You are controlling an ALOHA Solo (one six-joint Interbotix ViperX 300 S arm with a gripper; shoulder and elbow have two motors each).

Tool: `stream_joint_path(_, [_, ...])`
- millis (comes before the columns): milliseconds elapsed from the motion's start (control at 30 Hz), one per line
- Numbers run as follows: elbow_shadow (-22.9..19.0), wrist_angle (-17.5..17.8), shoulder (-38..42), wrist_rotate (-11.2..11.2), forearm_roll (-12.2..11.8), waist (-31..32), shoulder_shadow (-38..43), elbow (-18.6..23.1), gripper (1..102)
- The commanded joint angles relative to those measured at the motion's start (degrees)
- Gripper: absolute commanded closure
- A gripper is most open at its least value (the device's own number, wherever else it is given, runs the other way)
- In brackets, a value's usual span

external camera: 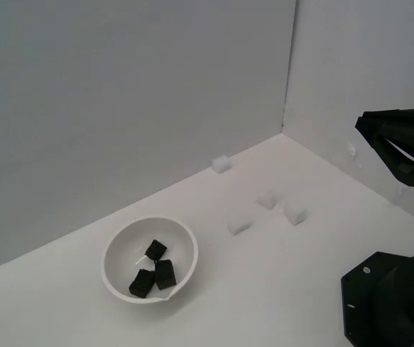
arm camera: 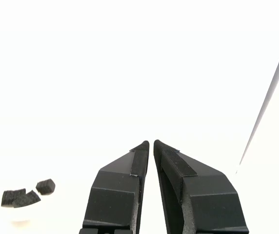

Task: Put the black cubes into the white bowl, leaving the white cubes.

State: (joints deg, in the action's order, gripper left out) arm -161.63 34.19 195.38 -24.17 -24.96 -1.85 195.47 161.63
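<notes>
Jaws of the gripper [arm camera: 151, 143] are closed on nothing, well apart from the white bowl [external camera: 185, 242]. Three black cubes [external camera: 155, 250] lie inside it; four white cubes [external camera: 239, 225] remain on the bench. Risk: another sweep could knock white cubes.

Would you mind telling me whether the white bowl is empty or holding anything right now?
Not empty. The white bowl stands upright and holds three black cubes, clustered on its floor.

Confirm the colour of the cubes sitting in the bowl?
Black, all three cubes in the white bowl; clearest in the exterior view.
</notes>
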Motion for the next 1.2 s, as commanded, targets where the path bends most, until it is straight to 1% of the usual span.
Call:
stream_joint_path(0, [0.09, 0.79, 1.32, -0.79, -0.79, -0.97, 1.23, 0.00, 100])
stream_joint_path(267, [-0.09, 0.97, 3.34, -0.70, -0.79, -1.05, 3.25, 0.18, 100])
stream_joint_path(1167, [-0.09, 0.97, 3.52, -0.79, -0.70, -0.70, 3.43, 0.18, 100])
